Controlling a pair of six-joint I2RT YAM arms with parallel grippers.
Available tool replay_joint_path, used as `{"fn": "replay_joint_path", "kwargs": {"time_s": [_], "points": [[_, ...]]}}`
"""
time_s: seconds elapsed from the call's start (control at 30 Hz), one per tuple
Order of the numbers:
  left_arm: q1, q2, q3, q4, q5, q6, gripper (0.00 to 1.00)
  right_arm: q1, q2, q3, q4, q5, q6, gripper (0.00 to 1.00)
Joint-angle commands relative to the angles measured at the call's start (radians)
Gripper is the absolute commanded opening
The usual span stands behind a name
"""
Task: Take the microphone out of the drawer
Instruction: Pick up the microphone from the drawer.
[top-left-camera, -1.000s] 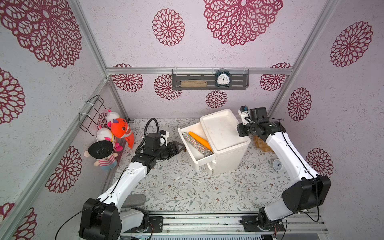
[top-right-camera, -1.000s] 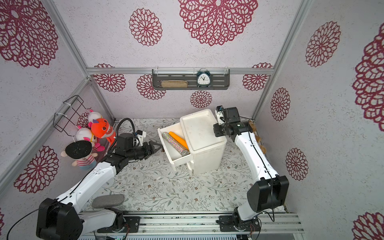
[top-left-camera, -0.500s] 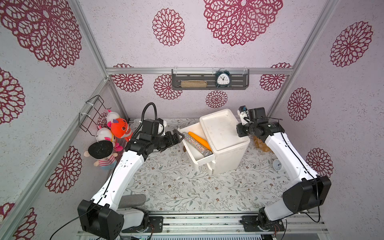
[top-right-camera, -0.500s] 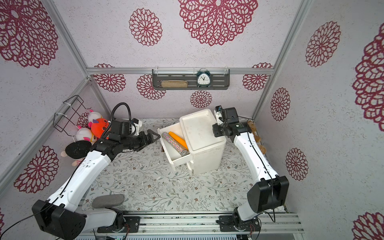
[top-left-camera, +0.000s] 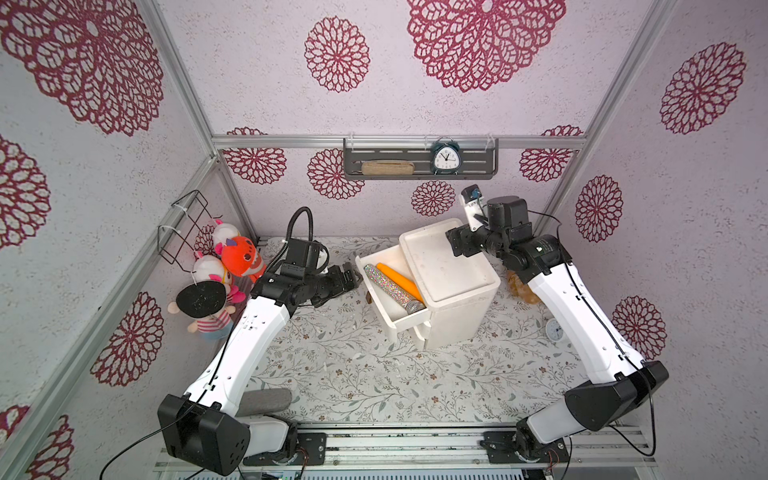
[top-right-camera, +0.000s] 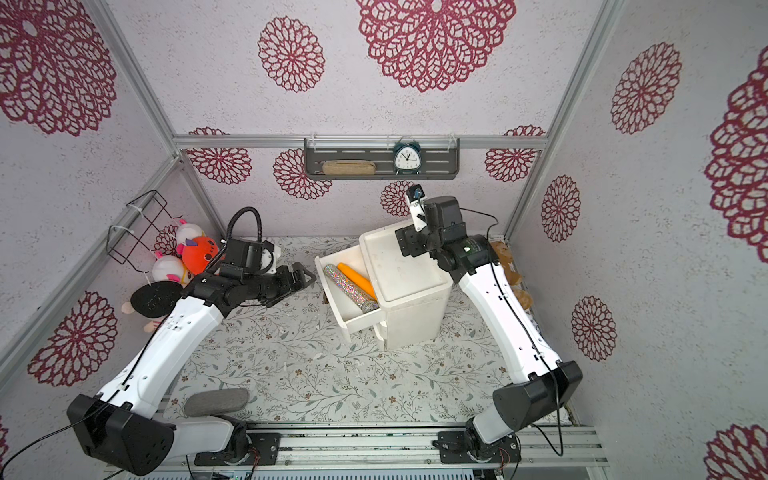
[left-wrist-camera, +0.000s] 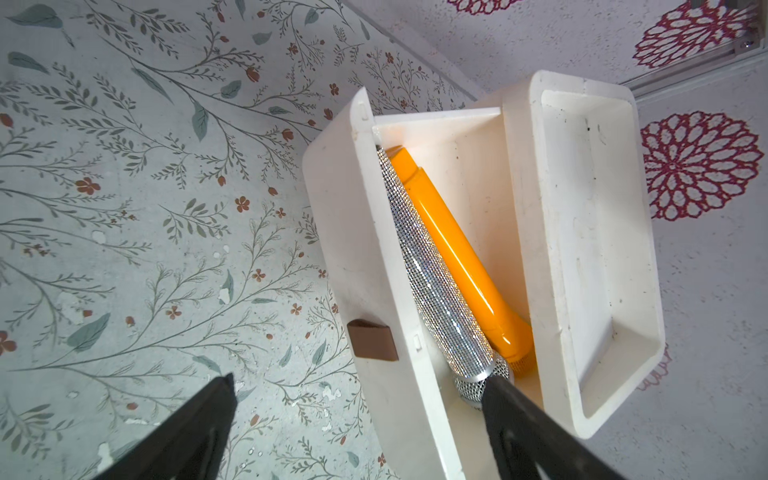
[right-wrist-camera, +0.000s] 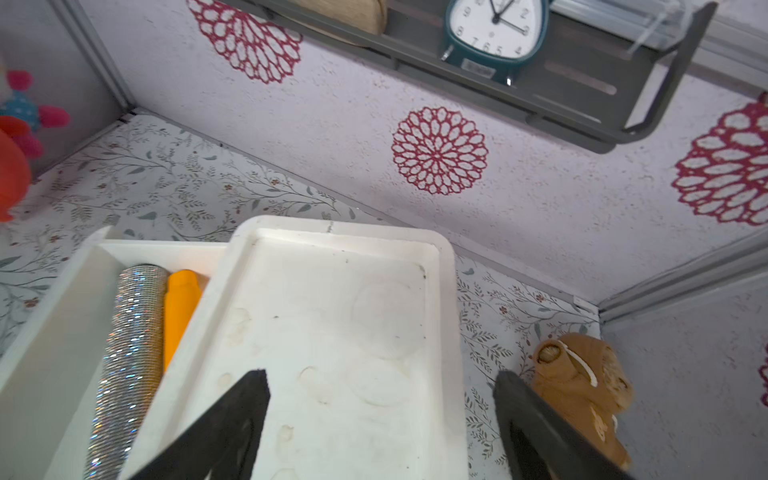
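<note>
Microphone (left-wrist-camera: 430, 270) lies in drawer (left-wrist-camera: 353, 249), near spread left jaws; right jaws spread too.

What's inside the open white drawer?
A sparkly silver microphone and an orange microphone lie side by side in the drawer. The drawer's back part sits under the cabinet top, so anything there is hidden.

1. Both top views look down from high in front, taking in the whole surface (top-left-camera: 332, 374).
2. Left wrist view hangs close above the open drawer (left-wrist-camera: 347, 245).
3. Right wrist view, close over the cabinet (right-wrist-camera: 332, 332), faces the back wall (right-wrist-camera: 332, 124), sharing that drawer.
</note>
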Motion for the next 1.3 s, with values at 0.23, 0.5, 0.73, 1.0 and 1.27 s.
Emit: {"fn": "replay_joint_path", "kwargs": {"time_s": [0.23, 0.5, 0.73, 1.0, 1.27], "points": [[0.167, -0.108, -0.096, -0.013, -0.026, 0.025, 0.97, 0.215, 0.248, 0.363, -0.293, -0.068, -0.027, 0.86], [0.307, -0.172, -0.140, -0.029, 0.054, 0.081, 0.97, 0.324, 0.456, 0.624, -0.504, -0.048, -0.035, 0.77], [0.379, -0.190, -0.161, -0.037, 0.111, 0.118, 0.97, 0.366, 0.534, 0.635, -0.547, -0.011, -0.009, 0.52], [0.413, -0.194, -0.175, -0.033, 0.148, 0.134, 0.97, 0.385, 0.604, 0.622, -0.592, 0.061, -0.004, 0.47], [0.420, -0.203, -0.183, -0.025, 0.161, 0.125, 0.97, 0.386, 0.634, 0.572, -0.602, 0.088, -0.003, 0.48]]}}
